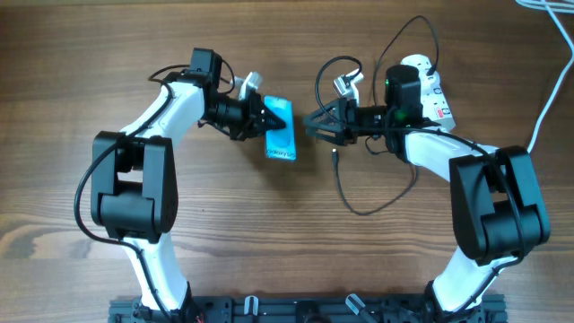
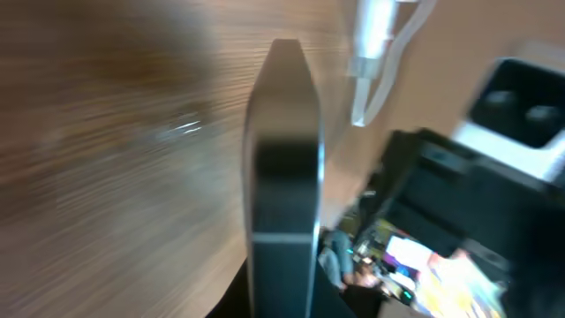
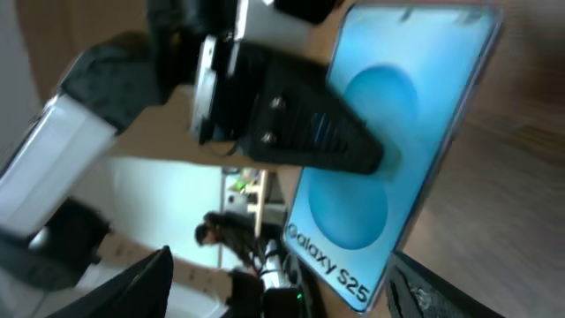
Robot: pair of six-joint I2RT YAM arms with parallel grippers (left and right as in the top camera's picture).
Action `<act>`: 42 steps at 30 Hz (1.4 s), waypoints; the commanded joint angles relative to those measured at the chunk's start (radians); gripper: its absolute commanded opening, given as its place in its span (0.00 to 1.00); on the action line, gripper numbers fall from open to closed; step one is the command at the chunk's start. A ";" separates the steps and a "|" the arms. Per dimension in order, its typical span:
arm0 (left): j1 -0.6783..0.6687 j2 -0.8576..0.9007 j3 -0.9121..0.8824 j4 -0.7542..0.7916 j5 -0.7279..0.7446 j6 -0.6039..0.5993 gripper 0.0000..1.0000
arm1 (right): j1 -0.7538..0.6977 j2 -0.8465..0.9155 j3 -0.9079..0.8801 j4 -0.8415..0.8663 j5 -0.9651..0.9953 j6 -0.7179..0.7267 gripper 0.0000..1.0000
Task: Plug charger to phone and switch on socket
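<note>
My left pincer (image 1: 266, 119) is pressed tight on the small rectangular smartphone (image 1: 282, 142) with its teal-and-white "Galaxy" screen and thin black frame. It holds the smartphone at a tilt, just above the brown wooden table (image 1: 72, 54), facing my right pincer (image 1: 309, 124). That one is spread wide and grips nothing. As I judge it, nothing of the task is finished. The long thin black charger cable (image 1: 336, 170) lies on the wood with its small metal-tipped plug just below my right pincer and apart from the phone, so it must be picked up and pushed in. The elongated white power strip (image 1: 438, 94) with rounded ends and red switches sits half hidden behind my right arm; I cannot tell the switch positions. Loops of black cable and the thick white cord (image 1: 549, 94) crowd that side.
</note>
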 commanded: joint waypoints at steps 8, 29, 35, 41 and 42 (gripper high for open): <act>-0.013 -0.025 0.012 -0.101 -0.240 0.003 0.04 | 0.057 -0.008 -0.003 -0.311 0.418 -0.329 0.79; -0.093 -0.020 0.012 -0.090 -0.433 -0.076 0.04 | 0.132 -0.308 0.121 -1.010 1.126 -0.441 0.49; -0.093 -0.020 0.012 -0.086 -0.433 -0.077 0.04 | 0.234 -0.293 0.121 -1.003 1.196 -0.449 0.16; -0.093 -0.020 0.012 -0.090 -0.433 -0.076 0.04 | 0.330 -0.277 0.120 -1.002 1.293 -0.444 0.05; -0.093 -0.020 0.011 -0.089 -0.433 -0.076 0.04 | 0.337 -0.272 0.120 -1.002 1.303 -0.444 0.05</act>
